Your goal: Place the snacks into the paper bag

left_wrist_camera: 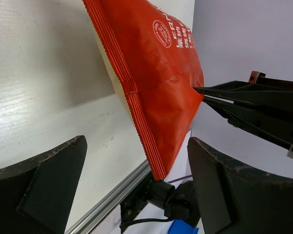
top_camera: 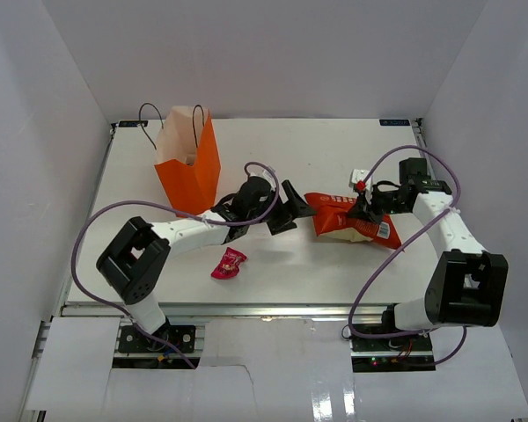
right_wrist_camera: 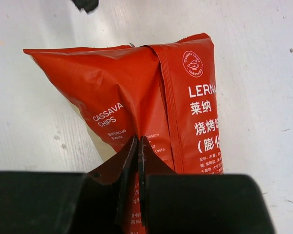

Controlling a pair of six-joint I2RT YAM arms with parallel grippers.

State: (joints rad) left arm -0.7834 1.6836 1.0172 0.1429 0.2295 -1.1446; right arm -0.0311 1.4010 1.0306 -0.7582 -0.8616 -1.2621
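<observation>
The red-orange chip bag (top_camera: pixel 345 220) lies right of the table's centre. My right gripper (top_camera: pixel 363 208) is shut on a pinched fold of it, and the right wrist view shows the jaws (right_wrist_camera: pixel 138 144) closed on the bag's film (right_wrist_camera: pixel 136 83). My left gripper (top_camera: pixel 292 211) is open just left of the bag's left end. In the left wrist view the bag's crimped edge (left_wrist_camera: pixel 151 92) hangs between and beyond my spread fingers (left_wrist_camera: pixel 44 185). One pink candy (top_camera: pixel 229 262) lies near the front. The orange paper bag (top_camera: pixel 190 163) stands upright at back left. No other candies are in view.
A small white object with a red dot (top_camera: pixel 359 178) sits on top of the right gripper. Purple cables loop over both arms. White walls enclose the table on three sides, and a metal rail (top_camera: pixel 246 308) runs along the front edge.
</observation>
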